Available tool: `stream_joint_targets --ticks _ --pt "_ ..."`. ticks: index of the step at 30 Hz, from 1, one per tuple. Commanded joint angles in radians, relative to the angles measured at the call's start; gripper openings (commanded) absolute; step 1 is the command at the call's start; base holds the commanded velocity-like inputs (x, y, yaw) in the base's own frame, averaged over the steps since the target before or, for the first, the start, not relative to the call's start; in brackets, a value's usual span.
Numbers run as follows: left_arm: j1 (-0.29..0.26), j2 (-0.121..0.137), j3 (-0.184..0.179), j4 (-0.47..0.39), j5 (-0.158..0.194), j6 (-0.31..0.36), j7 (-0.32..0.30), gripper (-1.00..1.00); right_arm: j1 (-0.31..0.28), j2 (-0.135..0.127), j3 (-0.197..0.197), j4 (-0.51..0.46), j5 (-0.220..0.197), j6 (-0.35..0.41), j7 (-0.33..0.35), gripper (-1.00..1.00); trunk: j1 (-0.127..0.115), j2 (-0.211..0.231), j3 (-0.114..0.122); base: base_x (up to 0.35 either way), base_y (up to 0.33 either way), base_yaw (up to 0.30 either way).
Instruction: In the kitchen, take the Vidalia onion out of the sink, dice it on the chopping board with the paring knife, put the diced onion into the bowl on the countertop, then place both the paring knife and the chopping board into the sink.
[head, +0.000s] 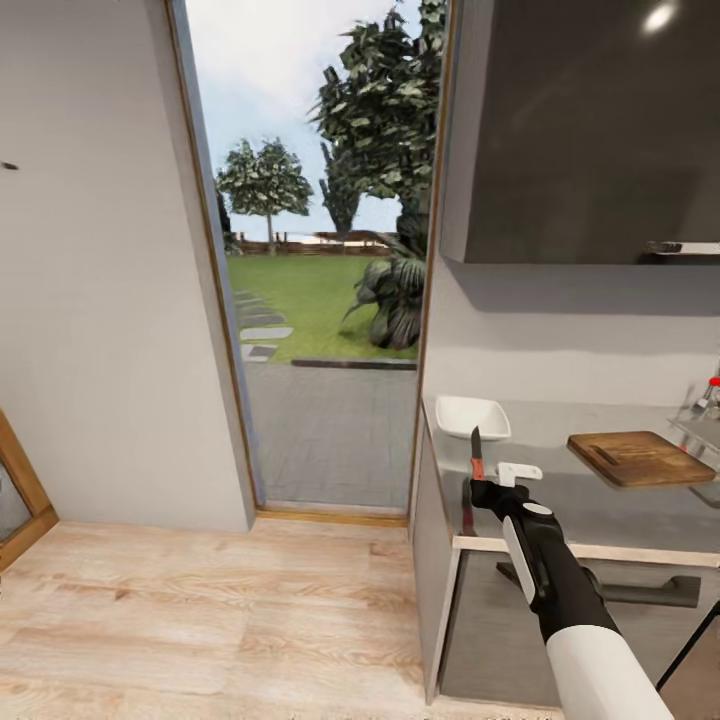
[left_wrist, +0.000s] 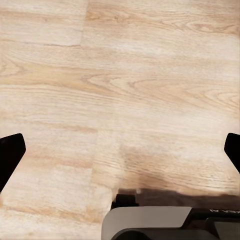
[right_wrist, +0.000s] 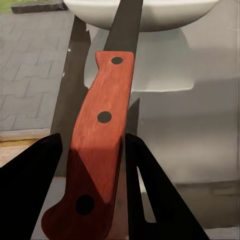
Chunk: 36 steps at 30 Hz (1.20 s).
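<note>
Gripping the slim paring knife with the red riveted handle and dark grey blade, the right pincer is closing its two black fingers on either side of the handle, as the right wrist view is showing. That knife is standing with its blade pointing up and away from the robot, just above the near left end of the long glossy grey counter with a thin pale wood edge. Beyond the blade tip, the shallow white squarish bowl is sitting on the counter near the corner. Further right, the rectangular brown wooden chopping board is lying flat, with the edge of the stainless-steel sink and a small red-capped bottle just behind it at the frame's border.

The left pincer is hanging over the light wood floor with its dark fingertips spread wide apart, holding nothing.

Beside the counter, an open doorway is giving onto grey paving, lawn and trees.
</note>
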Motion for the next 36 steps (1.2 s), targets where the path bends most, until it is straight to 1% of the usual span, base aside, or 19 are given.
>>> stream_joint_targets --ticks 1,5,11,14,17,21,24,30,36 --pt "0.000 0.000 0.001 -0.002 0.002 -0.001 0.000 1.00 -0.001 0.001 -0.002 -0.002 0.009 0.005 0.003 -1.00 0.000 -0.001 -0.001 -0.150 0.000 0.000" --pt "0.000 0.000 0.001 -0.002 0.002 -0.002 0.000 1.00 -0.001 0.001 -0.002 -0.003 0.008 0.002 0.008 -1.00 0.000 -0.001 -0.001 -0.151 0.000 0.000" --pt "0.000 0.000 0.001 -0.002 0.002 -0.001 0.000 1.00 -0.001 0.000 -0.002 -0.003 0.007 0.000 0.009 -1.00 0.000 -0.001 -0.001 -0.027 0.000 0.000" --pt "0.000 0.000 0.001 0.001 0.001 -0.003 0.000 1.00 -0.001 0.015 -0.005 -0.003 0.015 0.008 0.003 -1.00 0.000 -0.001 -0.001 0.000 0.000 0.000" --pt "0.000 0.000 0.001 0.001 0.001 -0.003 0.000 1.00 -0.001 0.015 -0.005 -0.003 0.015 0.009 0.003 -1.00 0.000 -0.001 -0.001 0.000 0.000 0.000" --pt "0.000 0.000 0.001 0.001 0.001 -0.003 0.000 1.00 -0.001 0.002 -0.004 -0.003 0.014 0.026 0.004 -1.00 0.000 -0.001 -0.001 0.000 0.000 0.000" --pt "0.000 0.000 0.001 0.001 0.001 -0.003 0.000 1.00 -0.001 -0.003 -0.003 -0.003 0.014 0.033 0.004 -1.00 0.000 -0.001 -0.001 0.000 0.000 0.000" --pt "0.000 0.000 0.001 0.001 0.001 -0.003 0.000 1.00 -0.001 -0.004 -0.003 -0.003 0.014 0.034 0.004 -1.00 0.000 -0.001 -0.001 -0.018 0.000 0.000" --pt "0.000 0.000 0.001 0.001 0.001 -0.003 0.000 1.00 -0.001 -0.004 -0.003 -0.003 0.014 0.034 0.005 -1.00 0.000 -0.001 -0.001 -0.120 0.000 0.000"
